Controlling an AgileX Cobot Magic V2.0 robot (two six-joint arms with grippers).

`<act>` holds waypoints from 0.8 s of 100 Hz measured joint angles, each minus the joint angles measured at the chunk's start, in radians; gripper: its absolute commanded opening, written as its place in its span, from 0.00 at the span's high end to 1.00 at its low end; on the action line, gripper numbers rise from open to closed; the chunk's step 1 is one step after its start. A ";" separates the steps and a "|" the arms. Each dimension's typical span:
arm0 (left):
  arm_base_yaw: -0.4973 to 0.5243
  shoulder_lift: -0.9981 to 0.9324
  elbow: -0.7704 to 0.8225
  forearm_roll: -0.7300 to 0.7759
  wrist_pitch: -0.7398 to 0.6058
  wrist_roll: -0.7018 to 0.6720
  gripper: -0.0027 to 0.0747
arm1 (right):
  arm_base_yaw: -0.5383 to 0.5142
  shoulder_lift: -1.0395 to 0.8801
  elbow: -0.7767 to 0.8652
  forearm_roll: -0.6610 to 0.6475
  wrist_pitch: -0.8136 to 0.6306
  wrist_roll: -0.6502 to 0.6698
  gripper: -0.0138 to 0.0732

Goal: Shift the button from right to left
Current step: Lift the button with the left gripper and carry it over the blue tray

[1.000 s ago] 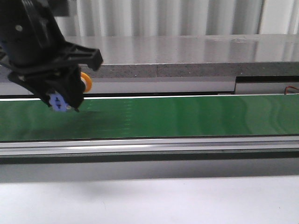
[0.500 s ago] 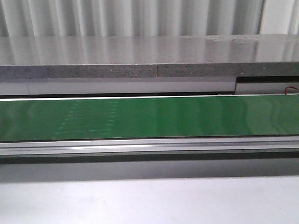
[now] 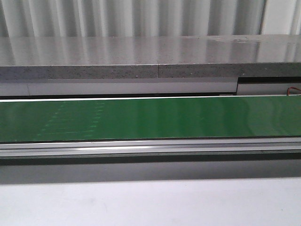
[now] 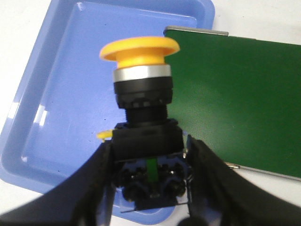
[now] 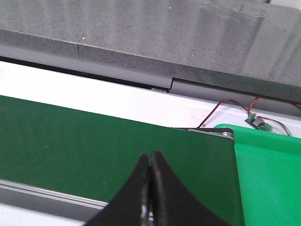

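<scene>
Button (image 4: pixel 141 117) clamped in left gripper (image 4: pixel 150 188), over blue tray (image 4: pixel 61 94).
Cap points frame-top; right gripper (image 5: pixel 150 188) pinched together, empty.

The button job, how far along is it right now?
Mostly done, by the look of it. The push-button is off the green conveyor belt and clamped by its contact block in the left end effector, above the blue tray at the belt's end. The right end effector is shut on nothing over the belt. Left: lowering it into the tray and letting go.
</scene>
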 measured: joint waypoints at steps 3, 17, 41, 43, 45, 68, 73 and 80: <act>0.002 0.000 0.000 0.000 0.000 0.012 0.99 | 0.000 0.000 0.000 0.000 0.000 0.000 0.92; 0.015 0.000 0.000 -0.015 -0.002 0.062 0.99 | 0.000 0.000 0.000 0.000 0.000 0.000 0.92; 0.161 0.078 0.000 -0.084 -0.027 0.217 0.99 | 0.000 0.000 0.000 0.000 0.000 0.000 0.92; 0.178 0.089 0.000 -0.099 -0.032 0.237 0.99 | 0.000 0.000 0.000 0.000 0.000 0.000 0.92; 0.196 0.100 0.000 -0.115 -0.038 0.257 0.99 | 0.000 0.000 0.000 0.000 0.000 0.000 0.92; 0.311 0.238 -0.007 -0.207 -0.141 0.449 0.99 | 0.000 0.000 0.000 0.000 0.000 0.000 0.92; 0.323 0.276 -0.015 -0.208 -0.152 0.498 0.99 | 0.000 0.000 0.000 0.000 0.000 0.000 0.92; 0.330 0.335 -0.035 -0.209 -0.163 0.554 0.99 | 0.000 0.000 0.000 0.000 0.000 0.000 0.92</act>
